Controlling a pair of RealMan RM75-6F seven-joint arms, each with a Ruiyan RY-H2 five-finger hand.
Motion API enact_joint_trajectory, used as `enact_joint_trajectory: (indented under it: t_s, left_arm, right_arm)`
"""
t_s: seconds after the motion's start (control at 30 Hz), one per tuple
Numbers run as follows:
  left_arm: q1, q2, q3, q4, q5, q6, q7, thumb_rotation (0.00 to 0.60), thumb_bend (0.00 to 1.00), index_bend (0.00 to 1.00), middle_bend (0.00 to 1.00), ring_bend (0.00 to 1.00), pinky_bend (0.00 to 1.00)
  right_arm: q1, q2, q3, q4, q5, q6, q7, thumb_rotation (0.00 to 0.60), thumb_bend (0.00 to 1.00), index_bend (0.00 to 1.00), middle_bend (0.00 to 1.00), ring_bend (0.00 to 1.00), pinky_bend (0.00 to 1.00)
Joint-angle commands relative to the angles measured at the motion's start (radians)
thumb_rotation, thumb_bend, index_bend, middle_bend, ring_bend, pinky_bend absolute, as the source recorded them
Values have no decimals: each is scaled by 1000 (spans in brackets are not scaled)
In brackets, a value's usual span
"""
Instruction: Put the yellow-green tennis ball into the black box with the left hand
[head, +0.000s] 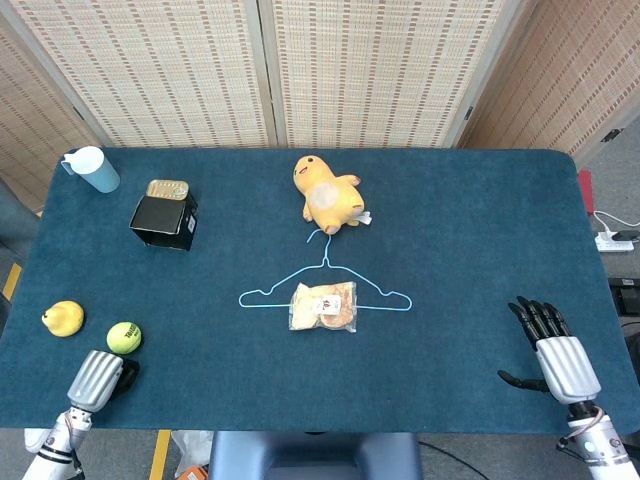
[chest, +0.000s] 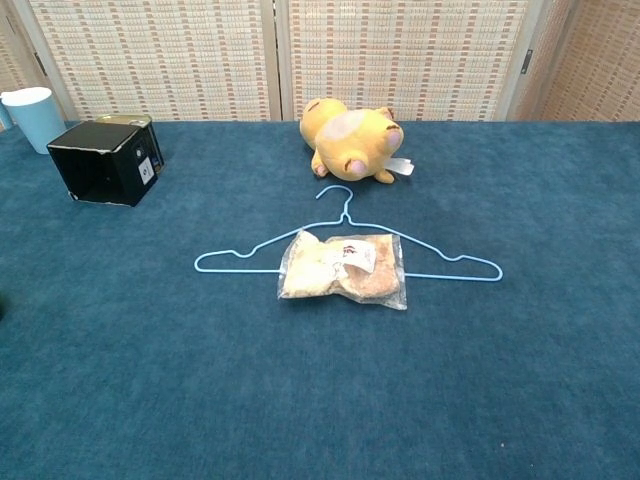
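The yellow-green tennis ball (head: 124, 337) lies on the blue table near the front left, beside a yellow pear-like fruit (head: 62, 318). My left hand (head: 100, 377) sits just below the ball at the table's front edge, apart from it, holding nothing, its dark fingers curled shut. The black box (head: 163, 222) (chest: 105, 160) stands further back on the left, its open side facing the front in the chest view. My right hand (head: 553, 353) rests at the front right with fingers spread and empty. Neither hand nor the ball shows in the chest view.
A tin can (head: 167, 189) sits behind the box, with a light blue cup (head: 92, 168) (chest: 31, 116) further back left. A yellow plush toy (head: 327, 193) (chest: 350, 135), a blue wire hanger (head: 325, 285) (chest: 345, 245) and a snack bag (head: 323, 306) (chest: 343, 268) occupy the middle.
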Motion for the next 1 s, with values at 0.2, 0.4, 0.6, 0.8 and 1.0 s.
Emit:
enact_joint_trajectory:
  t_s: [0.2, 0.4, 0.6, 0.8, 1.0]
  left_arm:
    - [-12, -3, 2, 10, -6, -13, -24, 600, 819, 1000, 1000, 1000, 1000]
    - [-25, -7, 1, 16, -14, -43, -62, 600, 822, 1000, 1000, 1000, 1000]
    - [-40, -8, 3, 24, -16, -47, -89, 600, 823, 1000, 1000, 1000, 1000]
    - [-56, -4, 13, 27, -9, -68, -105, 600, 825, 1000, 1000, 1000, 1000]
    - [-70, -4, 19, 29, -7, -79, -108, 600, 832, 1000, 1000, 1000, 1000]
  right_arm:
    - [-3, -1, -3, 6, -7, 10, 8, 600, 0, 0, 0, 0, 0]
    - [-6, -4, -3, 6, -8, 17, 5, 600, 0, 0, 0, 0, 0]
    - [-4, -7, -5, 3, -9, 11, -10, 600, 0, 0, 0, 0, 0]
    - [-11, -7, -6, 4, -13, 27, -5, 600, 0, 0, 0, 0, 0]
    - [-12, -11, -6, 7, -14, 27, -11, 600, 0, 0, 0, 0, 0]
